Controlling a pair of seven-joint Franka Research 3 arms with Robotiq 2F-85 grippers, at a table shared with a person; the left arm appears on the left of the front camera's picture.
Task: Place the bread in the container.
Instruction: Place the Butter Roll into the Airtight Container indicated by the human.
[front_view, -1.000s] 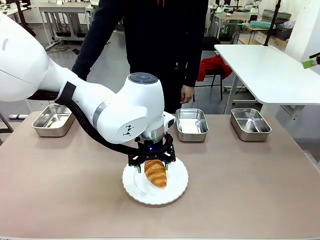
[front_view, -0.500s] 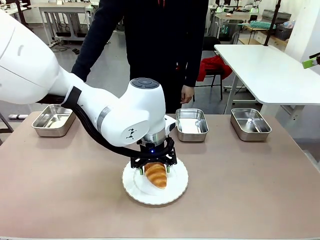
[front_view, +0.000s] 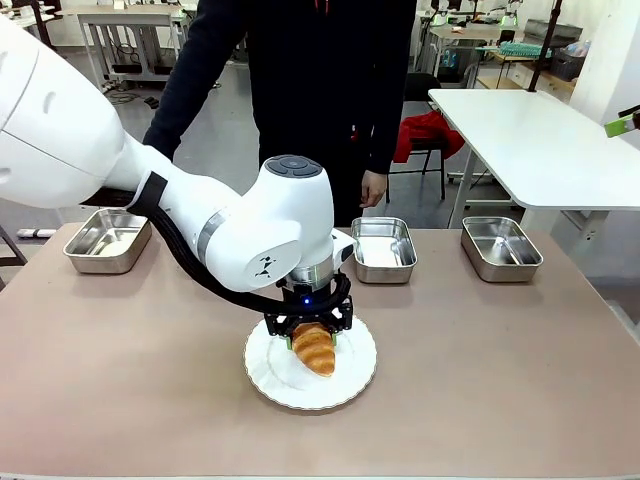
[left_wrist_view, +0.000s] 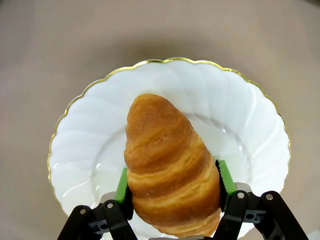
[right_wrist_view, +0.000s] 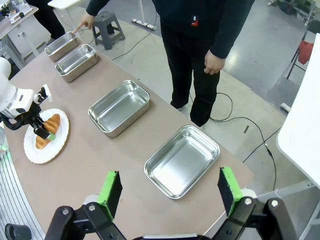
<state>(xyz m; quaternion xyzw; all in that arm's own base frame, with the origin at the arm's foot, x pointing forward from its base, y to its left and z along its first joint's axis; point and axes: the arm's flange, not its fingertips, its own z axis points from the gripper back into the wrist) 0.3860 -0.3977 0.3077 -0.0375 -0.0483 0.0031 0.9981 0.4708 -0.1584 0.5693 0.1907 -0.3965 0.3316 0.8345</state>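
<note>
Well left of the round white gold-rimmed plate (front_view: 272, 378) and farther back, a shallow rectangular stainless-steel pan (front_view: 105, 240) sits where a person's hand (right_wrist_view: 87, 21) points a finger. On the plate lies the golden-brown ridged croissant (front_view: 315, 348), the left end effector (left_wrist_view: 173, 182) clamped on its flanks. Right of the plate, farther back, sit two more steel pans (front_view: 383, 250). The right end effector (right_wrist_view: 169, 191) hangs high over the worktop (front_view: 500, 380), jaws wide apart and holding nothing.
</note>
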